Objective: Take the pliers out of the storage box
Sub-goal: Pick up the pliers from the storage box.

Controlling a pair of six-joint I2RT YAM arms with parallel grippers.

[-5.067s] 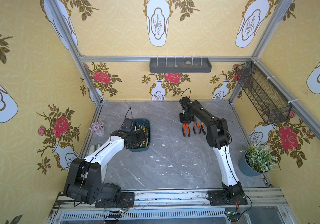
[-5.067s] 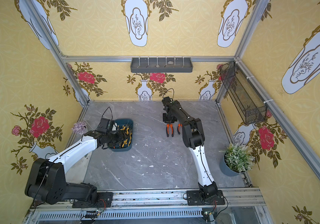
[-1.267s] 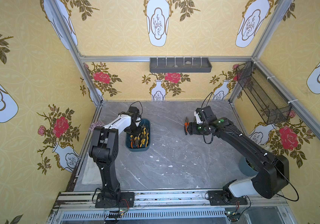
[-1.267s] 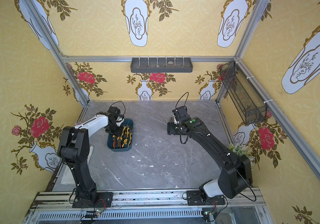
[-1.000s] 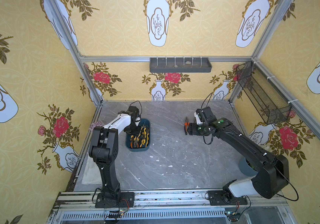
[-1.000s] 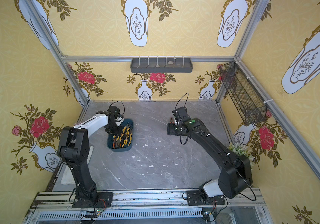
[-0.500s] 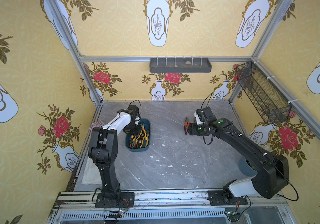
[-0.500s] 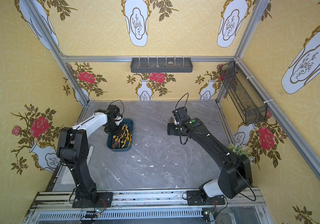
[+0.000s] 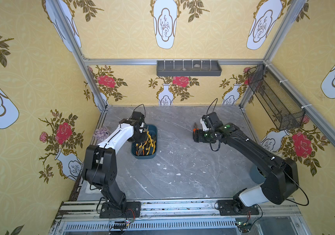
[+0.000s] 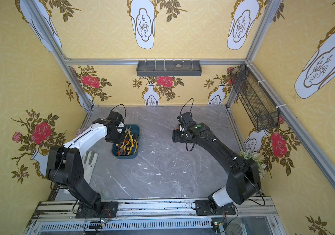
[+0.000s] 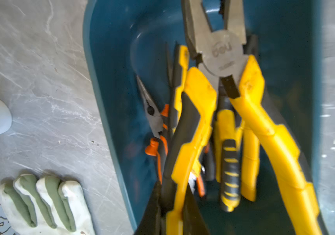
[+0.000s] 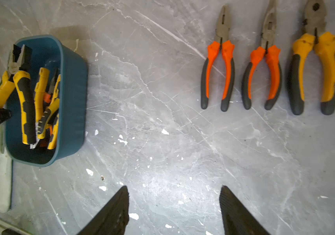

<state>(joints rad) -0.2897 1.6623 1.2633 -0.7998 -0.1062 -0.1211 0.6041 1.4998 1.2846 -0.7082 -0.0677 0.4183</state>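
The teal storage box (image 9: pixel 154 130) sits at the table's left and holds several pliers with yellow or orange handles. My left gripper (image 11: pixel 172 185) reaches into it and is shut on one yellow handle of a large pliers (image 11: pixel 221 53), whose grey head tilts up over the box's far end (image 10: pixel 128 128). My right gripper (image 12: pixel 174 195) hovers open over bare table at centre right. Three pliers lie in a row beyond it: two orange-handled (image 12: pixel 217 67) (image 12: pixel 264 67) and one with darker yellow handles (image 12: pixel 315 67). In both top views the right arm hides most of that row.
A white and green work glove (image 10: pixel 89 162) lies left of the box, by the left arm. A potted plant (image 10: pixel 252 160) stands at the right edge. A grey divided tray (image 9: pixel 189 68) and a black mesh basket (image 9: pixel 274 99) hang on the walls.
My left gripper has closed on the yellow handle, and the large pliers' head has risen a little at the box's far end. The right arm has risen and moved sideways, and its gripper has opened.
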